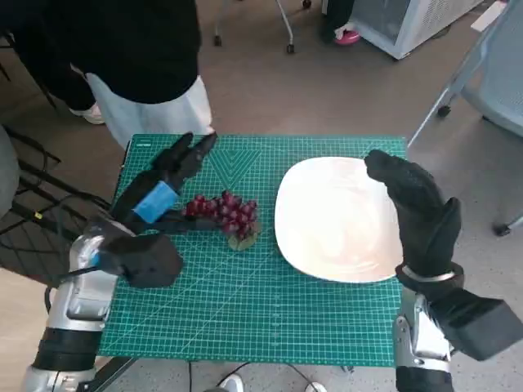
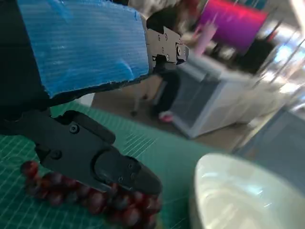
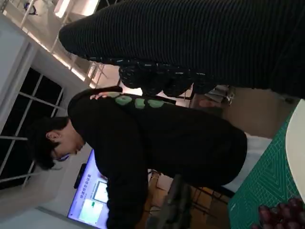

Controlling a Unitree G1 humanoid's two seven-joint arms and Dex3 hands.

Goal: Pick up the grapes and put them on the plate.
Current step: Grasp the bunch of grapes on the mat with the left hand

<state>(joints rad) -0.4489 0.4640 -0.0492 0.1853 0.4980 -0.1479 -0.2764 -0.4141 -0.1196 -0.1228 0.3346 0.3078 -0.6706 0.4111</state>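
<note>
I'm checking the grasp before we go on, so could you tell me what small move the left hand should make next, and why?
Probably close the left hand on the grapes before lifting. Its fingers are spread and hold nothing, with one lying over the bunch in the left wrist view, and the grapes rest on the green mat beside the white plate, which holds nothing.

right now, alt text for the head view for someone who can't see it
A bunch of red grapes lies on a green mat beside a white plate. The left hand reaches at the grapes; the gloved right hand hovers over the plate's edge.
</note>
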